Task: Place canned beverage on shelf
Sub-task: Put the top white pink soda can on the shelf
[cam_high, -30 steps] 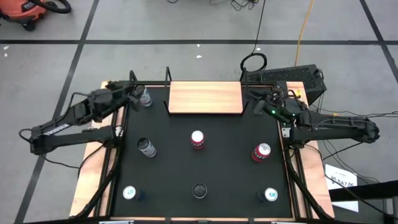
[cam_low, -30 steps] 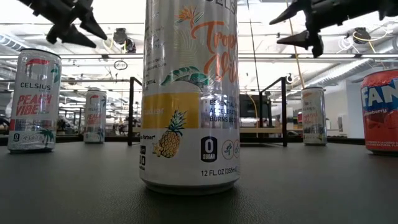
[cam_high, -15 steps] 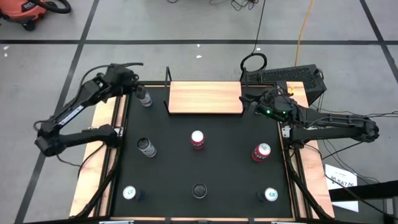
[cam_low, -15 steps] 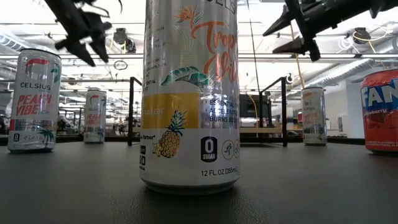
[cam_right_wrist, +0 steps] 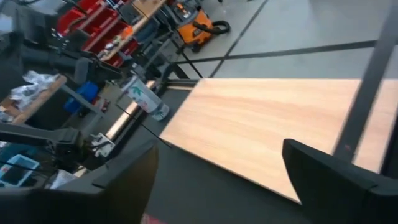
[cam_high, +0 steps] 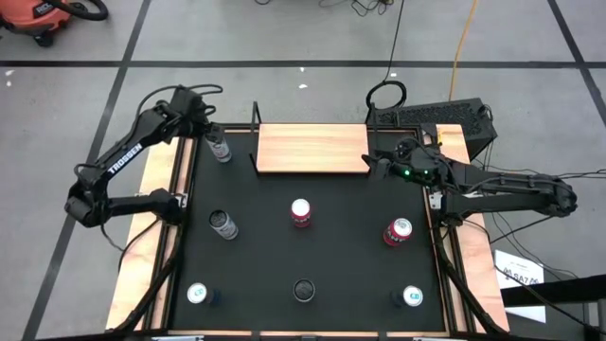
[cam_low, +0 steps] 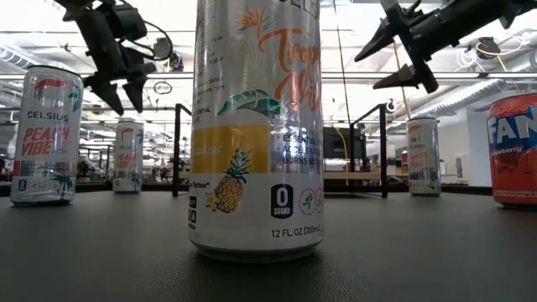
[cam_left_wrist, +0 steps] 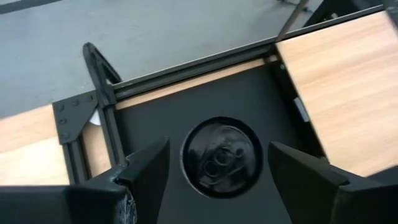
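Observation:
A silver can (cam_high: pixel 220 149) stands upright on the black tabletop just left of the shelf (cam_high: pixel 312 149), a light-wood board with black uprights at the far edge. My left gripper (cam_high: pixel 204 131) is open and points down over this can. In the left wrist view the can's dark top (cam_left_wrist: pixel 221 155) shows between the two spread fingers (cam_left_wrist: pixel 146 168), apart from both. In the low view the left gripper (cam_low: pixel 119 91) hangs above the can (cam_low: pixel 128 155). My right gripper (cam_high: pixel 377 161) is open and empty in the air by the shelf's right end, facing the board (cam_right_wrist: pixel 273 130).
Other cans stand on the tabletop: a silver one (cam_high: pixel 223 224), two red ones (cam_high: pixel 301 212) (cam_high: pixel 398 231), and three along the near edge (cam_high: pixel 199 295) (cam_high: pixel 303 289) (cam_high: pixel 412 296). The middle near can fills the low view (cam_low: pixel 256 126). The shelf board is bare.
My left arm has swung up and toward the far edge. Its gripper has tipped from pointing level across the table to pointing down, and has come lower over the far-left can, still open. My right gripper has edged a little toward the shelf's right end.

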Robot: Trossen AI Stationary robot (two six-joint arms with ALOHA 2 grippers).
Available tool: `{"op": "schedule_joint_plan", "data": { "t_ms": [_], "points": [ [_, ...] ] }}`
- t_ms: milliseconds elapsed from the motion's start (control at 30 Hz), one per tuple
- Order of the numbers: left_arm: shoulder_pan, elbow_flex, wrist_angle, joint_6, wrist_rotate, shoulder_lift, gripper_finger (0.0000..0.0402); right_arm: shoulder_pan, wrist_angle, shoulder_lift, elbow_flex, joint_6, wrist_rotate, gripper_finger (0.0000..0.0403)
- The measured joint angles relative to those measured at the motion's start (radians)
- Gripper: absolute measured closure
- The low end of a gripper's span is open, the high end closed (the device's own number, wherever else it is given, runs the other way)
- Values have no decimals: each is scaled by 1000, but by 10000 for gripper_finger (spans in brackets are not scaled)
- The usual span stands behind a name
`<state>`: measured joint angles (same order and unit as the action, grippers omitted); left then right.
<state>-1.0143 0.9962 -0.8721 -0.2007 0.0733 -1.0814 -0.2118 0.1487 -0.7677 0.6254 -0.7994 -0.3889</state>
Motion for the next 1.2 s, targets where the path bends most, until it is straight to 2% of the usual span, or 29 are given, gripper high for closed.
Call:
{"op": "schedule_joint_plan", "data": {
  "t_ms": [133,333,633,767,933,1200],
  "points": [
    [-1,0,-1,0,-23,-16,131,-10,16,0,0,-1,-1,43],
    [-1,0,-1,4,-38,-15,126,-12,14,0,0,-1,-1,39],
    [0,0,-1,6,-40,-82,52,-26,14,0,0,-8,-1,39],
    [0,0,-6,-1,-30,-123,37,-31,14,0,0,-14,1,39],
    [0,0,-5,-3,-27,-152,50,-31,14,0,0,-27,1,39],
    [-3,0,-2,2,-1,-187,125,-31,19,0,0,-35,0,39]
  ]
}}
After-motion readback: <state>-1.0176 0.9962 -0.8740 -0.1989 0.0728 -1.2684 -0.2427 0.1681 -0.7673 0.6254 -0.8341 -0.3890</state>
